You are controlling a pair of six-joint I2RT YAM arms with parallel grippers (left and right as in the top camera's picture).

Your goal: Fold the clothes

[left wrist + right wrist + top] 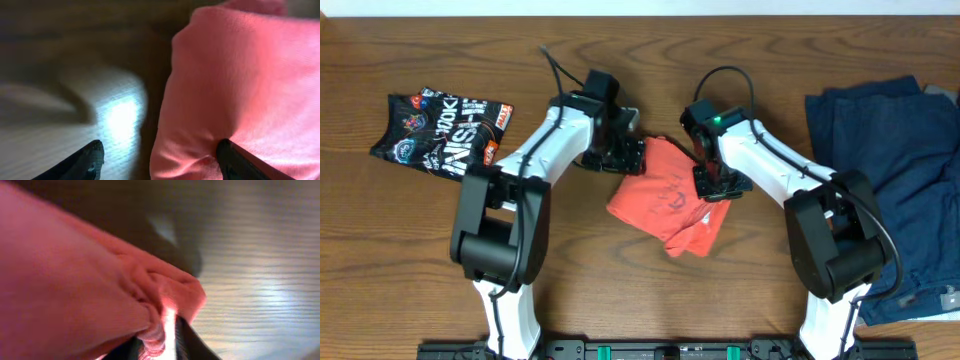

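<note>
The coral-red T-shirt (665, 195) lies folded into a small bundle at the table's middle. My left gripper (625, 155) is at its upper left edge. In the left wrist view the shirt (240, 75) fills the right side, and the left gripper's jaws (160, 161) are wide apart around its edge, one finger over bare wood. My right gripper (720, 185) is at the shirt's right edge. In the right wrist view its jaws (162, 345) pinch a bunched fold of the shirt (65, 280). The black printed garment (445, 130) lies far left. The dark navy garment (890, 170) lies spread at the right.
The wooden table (400, 250) carries everything. The navy garment reaches the right edge of the overhead view. A black rail (650, 350) runs along the front edge between the two arm bases.
</note>
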